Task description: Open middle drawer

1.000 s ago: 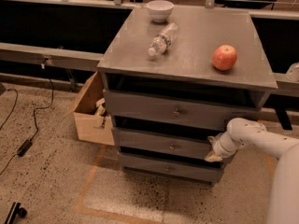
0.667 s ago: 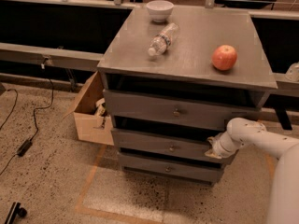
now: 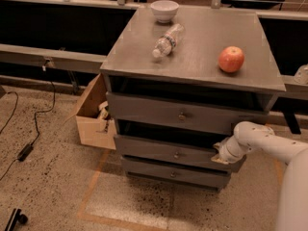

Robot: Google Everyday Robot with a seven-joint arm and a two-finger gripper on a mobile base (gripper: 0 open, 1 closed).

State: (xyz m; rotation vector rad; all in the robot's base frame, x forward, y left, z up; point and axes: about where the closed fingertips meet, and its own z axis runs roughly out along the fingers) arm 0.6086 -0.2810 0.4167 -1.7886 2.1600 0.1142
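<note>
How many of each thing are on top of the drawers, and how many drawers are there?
Bowl: 1
Bottle: 1
Apple: 1
Drawers: 3; the gripper is at the middle drawer, right end
Total: 6

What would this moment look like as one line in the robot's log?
task: open middle drawer | gripper: at drawer's right end | on top: bowl, bottle, apple

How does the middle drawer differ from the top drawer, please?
The top drawer has a front about the same size as the middle drawer's. The gripper is at the middle drawer's right end, below the top drawer. Both are grey, each with one small round knob at centre.
</note>
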